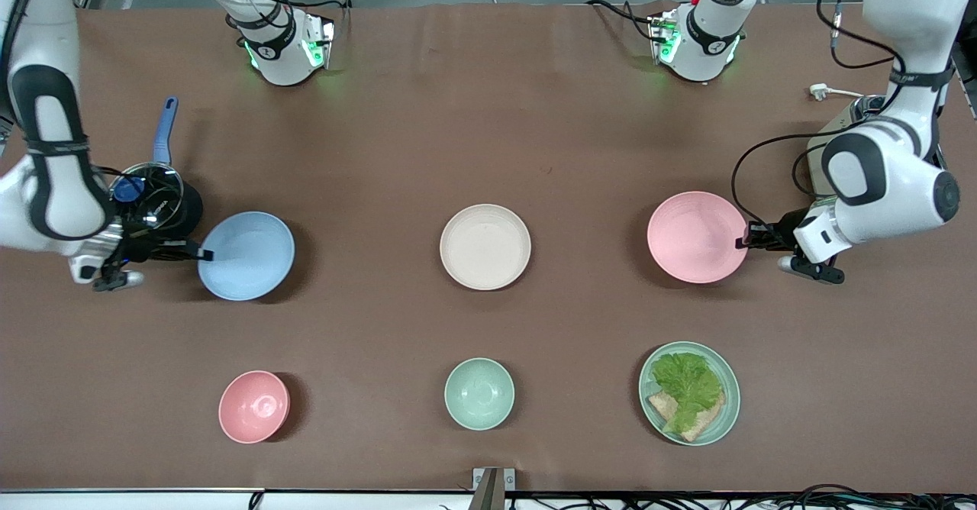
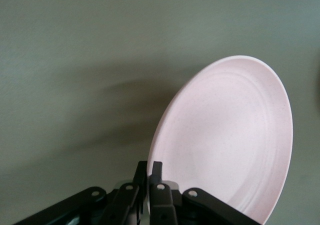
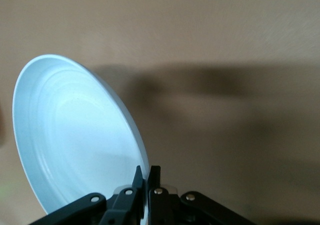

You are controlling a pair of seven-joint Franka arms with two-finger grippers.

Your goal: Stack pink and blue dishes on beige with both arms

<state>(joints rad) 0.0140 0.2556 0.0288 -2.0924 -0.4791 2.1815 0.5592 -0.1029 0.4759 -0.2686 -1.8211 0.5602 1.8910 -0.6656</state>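
Left wrist view shows the left gripper [image 2: 149,182] with its jaws pinched thin on the rim of the pink plate [image 2: 225,140], one finger above the lip and one under it, the plate tilting up off the brown worktop [image 2: 75,60] with a shadow below. The right wrist view mirrors this: the right gripper [image 3: 147,185] has its jaws closed narrow on the edge of the blue plate [image 3: 75,140], which also hangs tilted over the worktop.

In the front view, the left gripper [image 1: 752,237] holds the pink plate [image 1: 696,237] by the rim toward the left arm's end of the worktop [image 1: 488,113], and the right gripper [image 1: 195,253] holds the blue plate [image 1: 248,255] by the rim toward the right arm's end. The beige plate [image 1: 485,246] lies flat between them, well apart from both.

The plates look stiff, thin, light and matte, so an edge pinch should carry them, though a one-sided hold probably lets each sag or swing, and a smooth rim could slip if moved sharply. The rim is the only practical place to grip a dish this shallow.

Nearer the front camera sit a pink bowl [image 1: 254,406], a mint-green bowl [image 1: 479,393] and a mint-green plate [image 1: 731,411] with lettuce [image 1: 685,384] and bread [image 1: 698,422]. A blue-handled pan [image 1: 156,189] stands just beside the blue plate.
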